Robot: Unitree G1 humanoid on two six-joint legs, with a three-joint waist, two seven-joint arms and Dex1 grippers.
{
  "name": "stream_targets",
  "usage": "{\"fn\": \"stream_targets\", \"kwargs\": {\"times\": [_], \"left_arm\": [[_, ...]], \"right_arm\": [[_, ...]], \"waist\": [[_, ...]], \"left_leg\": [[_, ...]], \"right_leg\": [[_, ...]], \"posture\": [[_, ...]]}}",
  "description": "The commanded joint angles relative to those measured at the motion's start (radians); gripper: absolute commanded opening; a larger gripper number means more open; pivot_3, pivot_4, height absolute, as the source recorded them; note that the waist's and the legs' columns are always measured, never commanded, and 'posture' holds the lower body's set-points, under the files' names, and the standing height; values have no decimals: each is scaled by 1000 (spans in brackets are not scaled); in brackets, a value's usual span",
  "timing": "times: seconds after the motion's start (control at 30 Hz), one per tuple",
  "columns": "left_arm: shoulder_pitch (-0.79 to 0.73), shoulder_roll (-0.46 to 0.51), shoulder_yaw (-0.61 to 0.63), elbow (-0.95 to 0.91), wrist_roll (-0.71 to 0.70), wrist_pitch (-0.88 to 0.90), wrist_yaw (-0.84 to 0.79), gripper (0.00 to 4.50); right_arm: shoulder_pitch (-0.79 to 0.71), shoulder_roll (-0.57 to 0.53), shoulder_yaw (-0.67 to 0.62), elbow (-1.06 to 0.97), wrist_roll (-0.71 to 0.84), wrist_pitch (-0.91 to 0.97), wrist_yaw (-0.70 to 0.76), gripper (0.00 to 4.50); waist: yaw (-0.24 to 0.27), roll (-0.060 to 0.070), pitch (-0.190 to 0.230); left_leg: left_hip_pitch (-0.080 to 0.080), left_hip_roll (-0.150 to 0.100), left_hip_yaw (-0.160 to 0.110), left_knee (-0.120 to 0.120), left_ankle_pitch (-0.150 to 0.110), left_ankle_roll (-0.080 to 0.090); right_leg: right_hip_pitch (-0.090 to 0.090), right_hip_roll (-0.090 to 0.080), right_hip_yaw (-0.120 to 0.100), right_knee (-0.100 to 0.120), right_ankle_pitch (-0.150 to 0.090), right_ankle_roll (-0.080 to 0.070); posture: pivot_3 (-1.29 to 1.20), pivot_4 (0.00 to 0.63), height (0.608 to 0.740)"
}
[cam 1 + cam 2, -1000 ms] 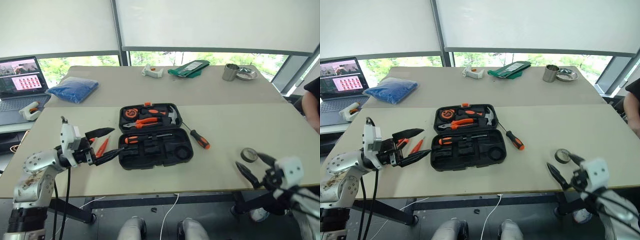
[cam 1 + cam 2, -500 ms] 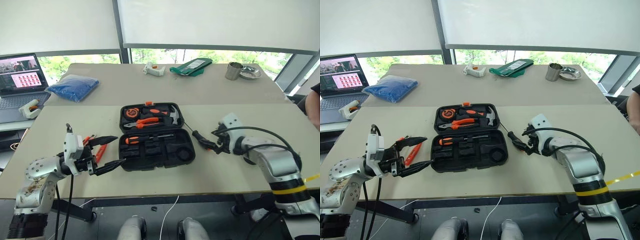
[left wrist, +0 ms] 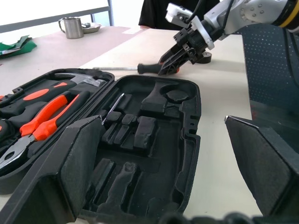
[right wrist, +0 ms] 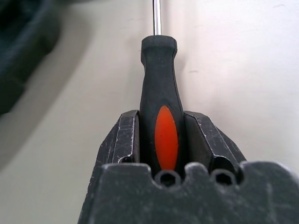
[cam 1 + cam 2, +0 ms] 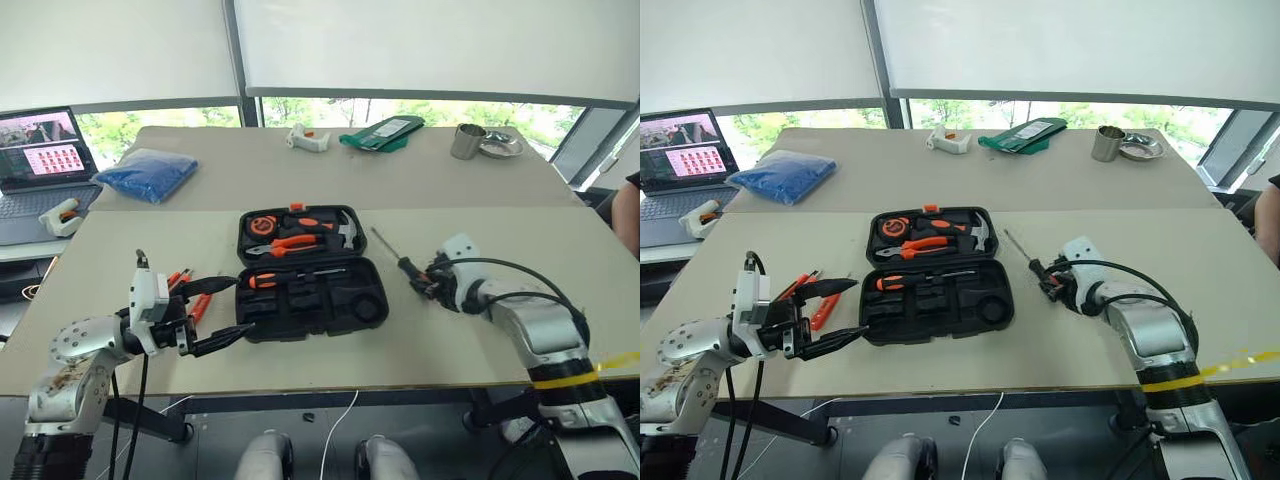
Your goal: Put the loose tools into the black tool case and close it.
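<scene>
The right gripper (image 4: 161, 135) pinched the black-and-orange screwdriver (image 5: 398, 261) by its handle, right of the open black tool case (image 5: 310, 297). The left gripper (image 5: 218, 310) hovered with fingers spread at the case's left edge.

2 beige desks (image 5: 520, 250) stand end to end before windows (image 5: 300, 110) with white roller blinds (image 5: 420, 45) lowered; green foliage outside.
</scene>
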Motion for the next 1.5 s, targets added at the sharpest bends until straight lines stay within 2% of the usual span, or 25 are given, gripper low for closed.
{"fn": "stream_targets", "kwargs": {"times": [0.03, 0.1, 0.2, 0.3, 0.47, 0.6, 0.77, 1.0, 1.13, 1.2, 1.3, 1.4, 1.47, 1.5], "left_arm": [[0, -3, 45, -32, -26, -5, 40, 4500], [13, -1, 57, -23, -19, -13, 46, 4500], [38, 5, 88, 12, -5, -31, 55, 4500], [61, 13, 116, 45, 3, -46, 52, 4500], [76, 16, 139, 68, 10, -65, 55, 4500], [95, 6, 140, 56, 12, -74, 62, 4500], [125, -5, 134, 33, 14, -81, 77, 4500], [128, -7, 127, 28, 22, -89, 86, 4500], [128, -9, 126, 26, 26, -93, 92, 4500], [130, -9, 126, 23, 26, -95, 95, 4500], [135, -9, 128, 21, 25, -98, 104, 4500], [143, -10, 130, 17, 25, -101, 109, 4500], [140, -14, 129, 22, 27, -107, 112, 4500], [136, -17, 127, 26, 28, -111, 114, 4500]], "right_arm": [[-22, -57, -19, -90, -29, -297, 126, 1067], [-61, -72, 35, -64, -42, -479, 253, 1067], [-186, -37, 122, 28, -53, -592, 407, 1067], [-300, -25, 250, 165, -153, -731, 543, 1067], [-444, 27, 380, 389, -281, -903, 653, 1067], [-497, 63, 423, 521, -338, -954, 683, 1067], [-534, 128, 403, 613, -351, -952, 649, 1067], [-591, 160, 415, 733, -399, -1029, 651, 1067], [-610, 178, 405, 776, -410, -1014, 652, 1067], [-613, 174, 402, 780, -413, -1039, 649, 2068], [-645, 171, 356, 808, -385, -1096, 615, 2936], [-682, 156, 282, 808, -297, -1075, 675, 2936], [-673, 161, 207, 746, -153, -962, 802, 2936], [-663, 169, 175, 712, -84, -905, 858, 2669]], "waist": [[-1, 0, 0], [-12, 0, 0], [-33, -1, 0], [-35, -1, 0], [-22, -1, 1], [-22, -1, 1], [-27, -1, 1], [-27, -1, 1], [-28, -1, 1], [-28, -1, 1], [-27, -1, 1], [-28, -1, 1], [-28, -1, 1], [-27, -1, 1]], "left_leg": [[0, 0, 1, 0, 0, 0], [1, 1, 2, 0, 0, 0], [2, 2, 4, 0, 0, 0], [3, 3, 4, 0, 0, 0], [1, 3, 5, 0, 0, 0], [0, 1, 7, 0, 0, 0], [1, 2, 8, 0, -2, -4], [1, 3, 9, 0, -3, -6], [1, 3, 9, 0, -2, -5], [1, 3, 9, 0, -2, -5], [1, 3, 9, 0, -3, -6], [1, 2, 9, 0, -3, -6], [1, 3, 9, 0, -3, -6], [1, 3, 9, -1, -3, -5]], "right_leg": [[-1, 0, 1, 0, 0, 0], [-1, 1, 2, 0, 0, 1], [-2, 4, 4, 0, 1, 0], [-2, 6, 5, 1, 2, -1], [-4, 3, 5, 1, 2, -2], [-4, 0, 5, 0, 3, -3], [-4, 1, 4, 1, 6, -8], [-5, 2, 4, 1, 7, -9], [-5, 2, 4, 2, 7, -9], [-5, 2, 4, 2, 7, -9], [-5, 2, 4, 2, 7, -9], [-5, 2, 4, 2, 7, -9], [-5, 2, 5, 2, 7, -9], [-5, 2, 4, 2, 7, -9]], "posture": [[0, 150, 740], [0, 150, 740], [0, 150, 740], [0, 150, 740], [0, 150, 740], [0, 150, 740], [0, 150, 740], [0, 150, 740], [0, 150, 740], [0, 150, 740], [0, 150, 740], [0, 150, 740], [0, 150, 740], [0, 150, 740]]}}
